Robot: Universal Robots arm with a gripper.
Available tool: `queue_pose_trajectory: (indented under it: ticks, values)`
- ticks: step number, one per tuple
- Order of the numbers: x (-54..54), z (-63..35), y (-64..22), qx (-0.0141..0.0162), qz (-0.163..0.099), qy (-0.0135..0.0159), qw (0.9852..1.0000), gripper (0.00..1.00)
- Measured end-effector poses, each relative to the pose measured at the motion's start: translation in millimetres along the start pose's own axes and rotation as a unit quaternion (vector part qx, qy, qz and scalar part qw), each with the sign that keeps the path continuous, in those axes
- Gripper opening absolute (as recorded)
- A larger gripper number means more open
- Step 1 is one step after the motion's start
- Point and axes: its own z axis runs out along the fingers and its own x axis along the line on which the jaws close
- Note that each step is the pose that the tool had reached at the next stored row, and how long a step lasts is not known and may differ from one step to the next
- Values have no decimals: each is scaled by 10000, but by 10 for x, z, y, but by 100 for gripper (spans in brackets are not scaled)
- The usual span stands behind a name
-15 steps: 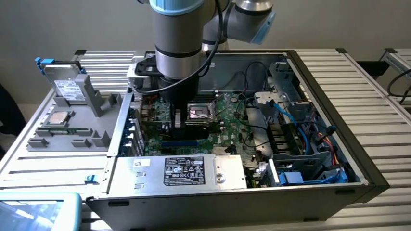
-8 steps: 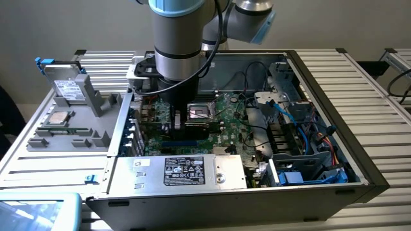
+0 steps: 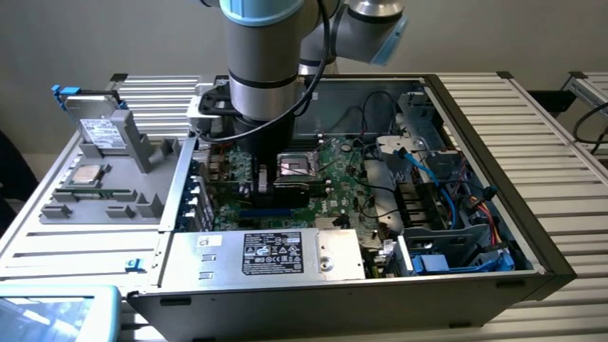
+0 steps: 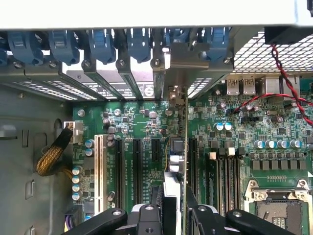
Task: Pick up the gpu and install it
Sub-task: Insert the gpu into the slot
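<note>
Exterior: arm (image 3: 266, 64) reaches into the open computer case (image 3: 332, 303). Gripper (image 3: 270, 191) sits low over the motherboard (image 3: 347, 178), just beside the processor socket (image 3: 296, 166) on the exterior view's left.

Wrist: gripper clamped on the gpu (image 4: 177, 147), one finger (image 4: 146, 218) on each side. The card stands on edge in line with the expansion slots (image 4: 138, 161), with its metal bracket (image 4: 178, 68) at the case's rear openings. Can't tell if it's seated.

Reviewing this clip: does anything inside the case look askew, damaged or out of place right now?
Nothing stands out. The gripper holds the gpu edge-on and upright, running parallel to the expansion slots on the motherboard, its metal bracket toward the case's rear openings. No loose parts or damage visible.
</note>
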Motion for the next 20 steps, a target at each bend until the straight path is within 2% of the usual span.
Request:
queue_pose_trajectory:
  ticks: [11,20]
  values:
    - [30,-2,-34,0,2,-3,10000,28]
    - [14,24,-35,-22,38,-7,10000,28]
